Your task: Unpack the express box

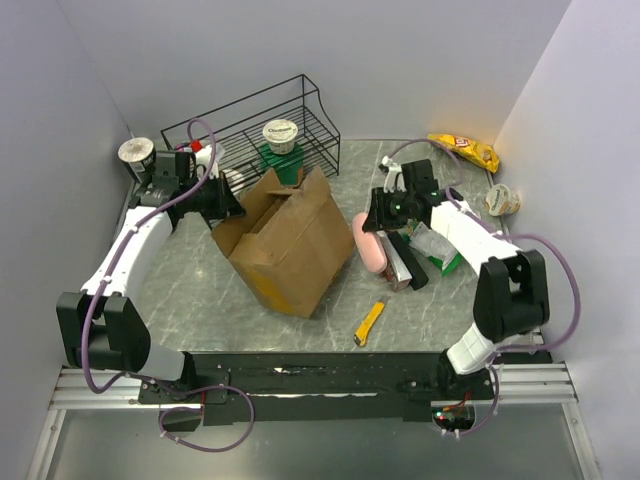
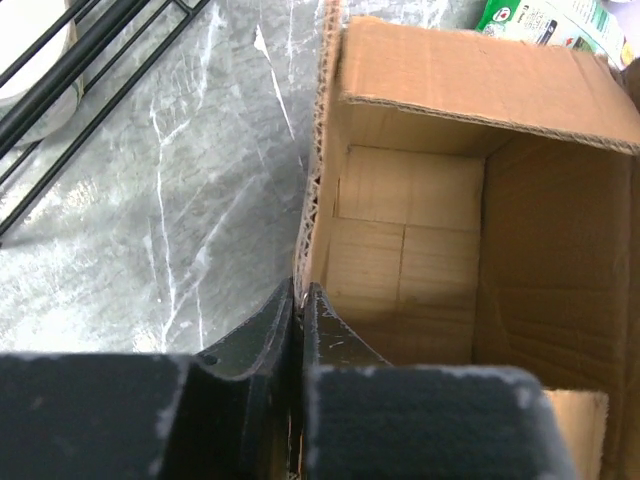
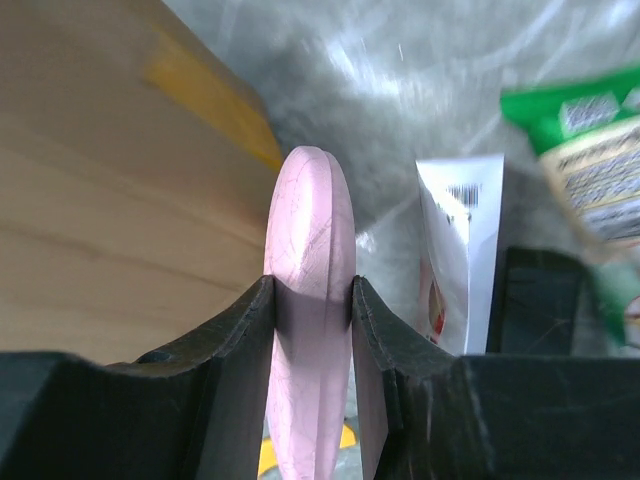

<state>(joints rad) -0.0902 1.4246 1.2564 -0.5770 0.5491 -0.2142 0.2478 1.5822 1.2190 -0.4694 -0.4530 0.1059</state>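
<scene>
The express box (image 1: 290, 240), a brown carton with a yellow label, lies tipped on the table with its open mouth toward the left arm. In the left wrist view its inside (image 2: 420, 230) looks bare. My left gripper (image 1: 232, 205) is shut on the corrugated edge of the box's wall (image 2: 312, 190), its fingertips (image 2: 318, 300) pinching the cardboard. My right gripper (image 1: 372, 215) is shut on a flat pink oval object (image 3: 310, 230) held on edge just right of the box's side (image 3: 100, 200).
A black wire rack (image 1: 250, 125) with a yoghurt cup (image 1: 282, 135) stands behind the box. A cup (image 1: 137, 153) sits far left. A yellow snack bag (image 1: 466, 150) and another cup (image 1: 500, 200) are at the right. A white packet (image 3: 458, 240), green pack (image 3: 590, 150) and yellow utility knife (image 1: 370, 322) lie near the right arm.
</scene>
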